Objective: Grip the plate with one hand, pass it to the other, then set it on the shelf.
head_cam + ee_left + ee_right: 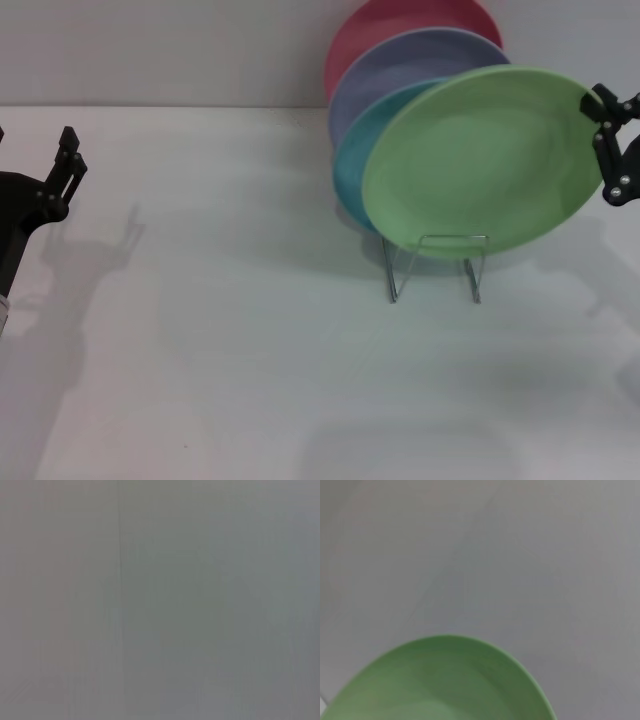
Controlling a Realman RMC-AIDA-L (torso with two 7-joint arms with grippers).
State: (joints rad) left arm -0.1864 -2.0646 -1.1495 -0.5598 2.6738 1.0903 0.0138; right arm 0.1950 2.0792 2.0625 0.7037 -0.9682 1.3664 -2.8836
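Note:
The light green plate (480,160) is held tilted at the front slot of the thin wire shelf (436,265), in front of the other plates. My right gripper (606,146) is at the plate's right rim, closed on the edge. The right wrist view shows the plate's rim (445,680) close up from above against the white table. My left gripper (35,145) is parked at the far left of the table, open and empty. The left wrist view shows only a blank grey surface.
A teal-blue plate (365,150), a lavender plate (400,65) and a pink-red plate (380,25) stand in the rack behind the green one. The white table (220,330) stretches in front and to the left, with a wall behind.

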